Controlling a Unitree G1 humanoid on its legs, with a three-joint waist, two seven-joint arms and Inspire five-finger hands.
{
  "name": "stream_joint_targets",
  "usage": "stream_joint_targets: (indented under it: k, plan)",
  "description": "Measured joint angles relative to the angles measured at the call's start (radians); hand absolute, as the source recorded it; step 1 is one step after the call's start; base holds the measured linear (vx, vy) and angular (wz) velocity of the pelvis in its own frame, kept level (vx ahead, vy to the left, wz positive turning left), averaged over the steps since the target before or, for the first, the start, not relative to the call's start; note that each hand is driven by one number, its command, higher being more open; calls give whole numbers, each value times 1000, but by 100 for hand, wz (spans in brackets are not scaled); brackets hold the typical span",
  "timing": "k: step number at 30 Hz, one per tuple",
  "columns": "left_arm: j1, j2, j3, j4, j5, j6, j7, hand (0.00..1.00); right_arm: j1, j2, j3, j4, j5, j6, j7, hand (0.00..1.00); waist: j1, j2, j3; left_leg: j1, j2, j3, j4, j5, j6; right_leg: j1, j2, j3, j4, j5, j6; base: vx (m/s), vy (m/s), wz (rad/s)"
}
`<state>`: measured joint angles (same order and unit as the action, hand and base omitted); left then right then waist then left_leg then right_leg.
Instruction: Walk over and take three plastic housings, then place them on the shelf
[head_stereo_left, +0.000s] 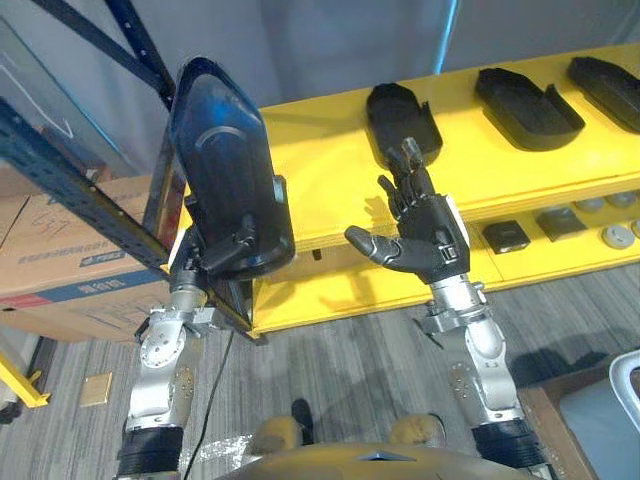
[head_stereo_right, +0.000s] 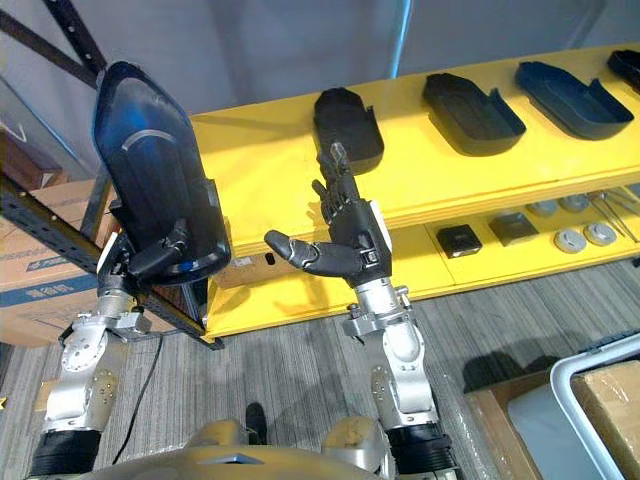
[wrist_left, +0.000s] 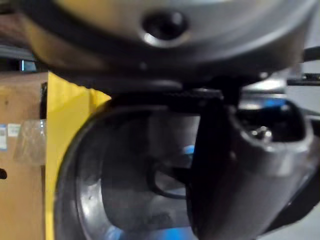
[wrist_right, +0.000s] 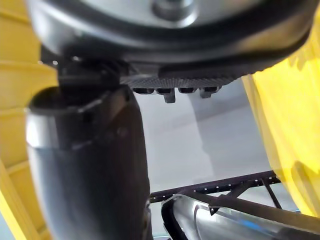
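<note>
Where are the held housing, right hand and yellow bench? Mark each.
held housing (head_stereo_left: 225, 160), left eye view, glossy back.
right hand (head_stereo_left: 425, 243), left eye view, palm.
yellow bench (head_stereo_left: 322, 190), left eye view, bare top.

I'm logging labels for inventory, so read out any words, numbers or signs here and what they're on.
White print on the blue band of the brown cardboard box: too blurred to read.
Unreadable: small white label on cardboard, left wrist view.
No print seen on the black plastic housing in the left hand.
</note>
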<state>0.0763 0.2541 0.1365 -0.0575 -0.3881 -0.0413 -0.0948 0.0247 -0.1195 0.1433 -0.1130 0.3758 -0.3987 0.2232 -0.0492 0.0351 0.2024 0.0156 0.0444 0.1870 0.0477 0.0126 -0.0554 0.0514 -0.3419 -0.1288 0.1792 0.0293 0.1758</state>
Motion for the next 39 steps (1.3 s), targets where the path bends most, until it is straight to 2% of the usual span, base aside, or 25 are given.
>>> stream_joint_targets:
  k: [2,4,6,10,14,15,16,19,21,26,30,35,39]
  plan:
    - [1,6,0,-20,2,0,0,0,-11,7,3,-4,-19,-14,-29,100,6,-15,-9,8,4,10,-55,27,0,-5,11,-21,-33,23,-20,-19,19,4]
    - [1,6,-3,-57,2,4,1,0,-27,-1,-2,-5,-16,-15,-34,100,13,-27,-16,9,10,21,-92,60,-7,-10,27,-38,-66,38,-18,-15,2,-11]
    - [1,6,-7,-81,5,6,3,0,-47,-7,-20,-5,-8,-14,-6,100,12,-28,-16,7,21,21,-94,69,-17,-7,38,-45,-78,39,-16,-7,-35,-8]
    - [-35,2,-43,-105,5,50,6,0,-108,-68,-34,-11,24,2,45,100,-2,-11,-21,0,47,-6,-109,101,-25,6,66,-83,-95,31,-12,-21,-79,14]
    - [-124,-6,-76,-51,-41,104,7,0,-221,-94,-23,-11,24,19,46,100,-8,4,-13,-12,53,-23,-109,122,-36,2,71,-88,-84,-19,5,-84,-58,9]
    - [-159,-7,-84,-13,-77,114,17,0,-246,-94,-12,-12,24,22,46,100,-11,12,-8,-11,54,-25,-116,129,-43,-3,70,-87,-70,-49,9,-157,-78,8]
    - [-192,-14,-84,27,-114,121,28,0,-258,-99,-5,-20,25,27,49,100,-13,33,-3,-11,62,-29,-129,141,-50,-19,78,-87,-47,-63,-3,-137,-63,6]
    - [-263,-12,-74,109,-168,128,88,0,-258,-103,14,-44,39,64,54,100,-26,67,8,-35,75,-29,-131,151,-55,-69,86,-80,-8,-81,-7,-138,-44,-2]
    - [-296,-3,-56,163,-223,129,114,0,-255,-105,33,-44,72,86,68,100,-38,76,12,-43,75,-16,-131,154,-54,-94,86,-59,4,-81,-9,-72,-4,-22]
    - [-419,32,-16,331,-287,129,178,0,-232,-101,114,-56,117,120,82,100,-53,78,13,-40,71,22,-130,166,-44,-133,83,-11,34,-69,3,0,-4,-22]
    - [-514,80,12,433,-312,129,200,0,-239,-100,218,-64,121,139,101,100,-65,86,33,-42,67,42,-130,166,-45,-185,77,23,106,-102,3,-5,-35,-13]
    - [-541,79,17,471,-356,130,191,0,-246,-100,290,-148,121,195,118,100,-79,107,67,-40,54,55,-130,166,-46,-234,55,43,207,-156,4,-10,-52,-2]
    - [-541,79,19,489,-350,150,188,0,-246,-100,315,-193,121,213,119,100,-84,110,69,-39,51,68,-121,164,-47,-244,49,52,231,-168,3,9,-34,-2]
